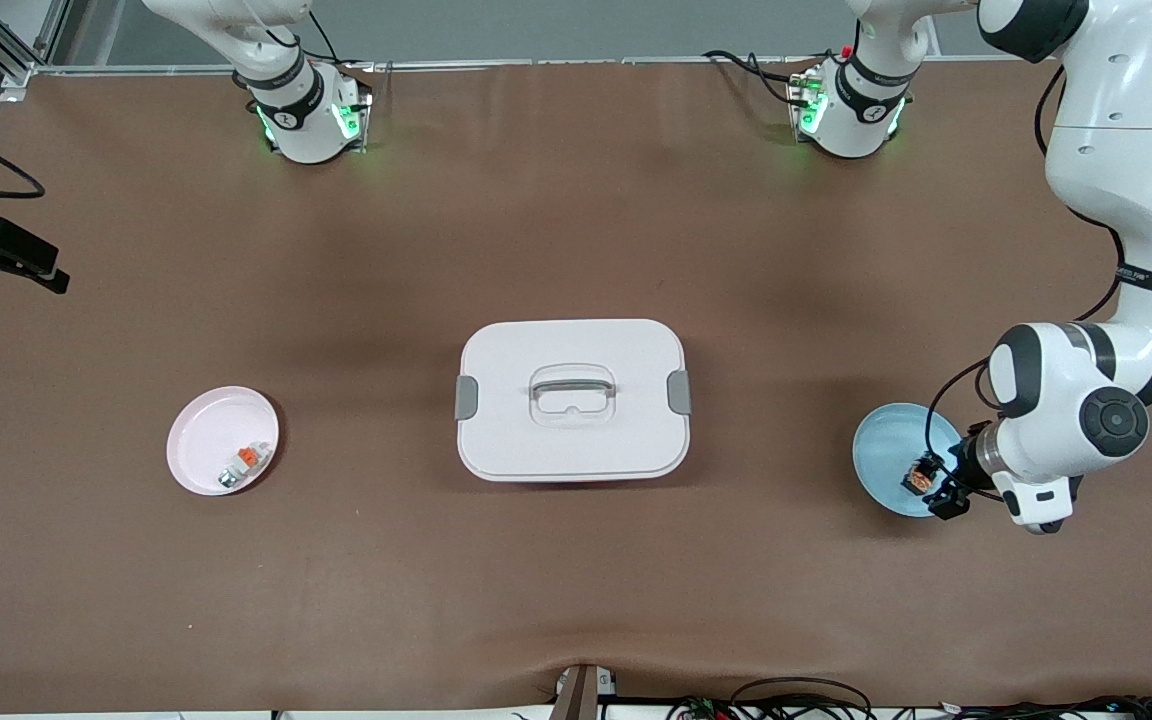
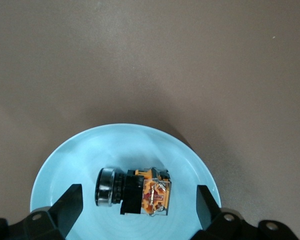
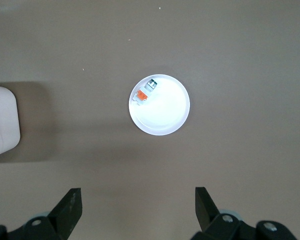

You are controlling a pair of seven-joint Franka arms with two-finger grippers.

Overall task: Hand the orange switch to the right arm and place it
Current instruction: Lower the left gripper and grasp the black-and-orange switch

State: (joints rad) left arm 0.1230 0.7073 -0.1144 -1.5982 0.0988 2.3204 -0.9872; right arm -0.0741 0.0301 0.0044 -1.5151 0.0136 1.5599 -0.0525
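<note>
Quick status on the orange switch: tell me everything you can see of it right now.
The orange switch is a small blocky part: black body, round dark metal-rimmed end, orange face with metal contacts. It lies on its side in the blue plate at the left arm's end of the table. The left gripper straddles it with fingers open, not touching it. Nothing but the plate touches it.

A black-and-orange switch (image 2: 140, 194) lies on a pale blue plate (image 2: 90, 150); brown table (image 1: 576, 580), pink plate (image 1: 198, 435).
</note>
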